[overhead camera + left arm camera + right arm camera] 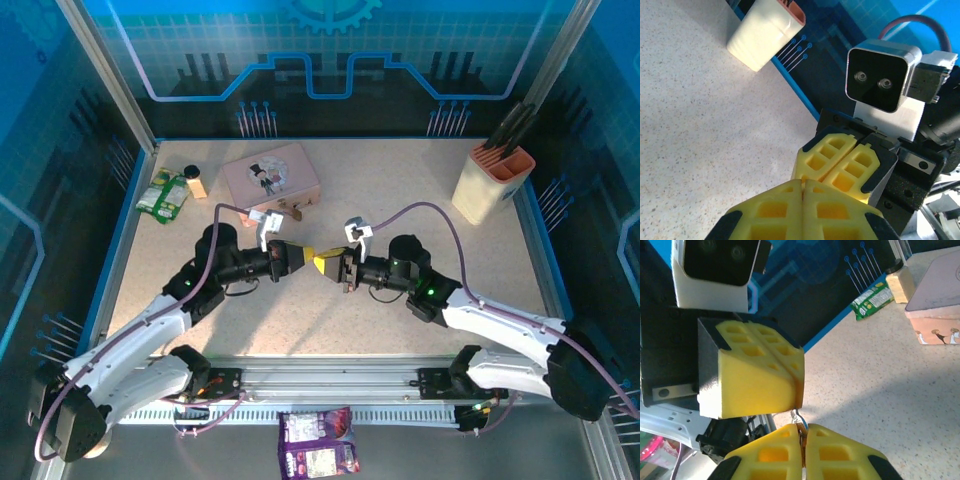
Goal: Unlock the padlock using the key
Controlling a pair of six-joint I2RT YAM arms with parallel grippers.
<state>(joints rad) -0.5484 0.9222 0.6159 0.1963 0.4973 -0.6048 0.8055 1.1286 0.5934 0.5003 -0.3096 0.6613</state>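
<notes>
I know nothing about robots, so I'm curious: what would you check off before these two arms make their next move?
1. Left gripper shut: ok.
2. What it holds: cannot tell; its pads hide it.
3. Right gripper shut on a thin silvery piece: ok.
4. What that piece is: cannot tell.
5. Grippers tip to tip over the table: ok.
6. Pink box clear of both arms: ok.

The top camera looks down from above and behind both arms (pixel 150 335) onto the whole desk (pixel 520 260). Each wrist camera sits close behind its own fingers (pixel 770 207), looking forward along them. The left pincer (pixel 803 184) and right pincer (pixel 801 429) meet tip to tip, a spot all three views share.
</notes>
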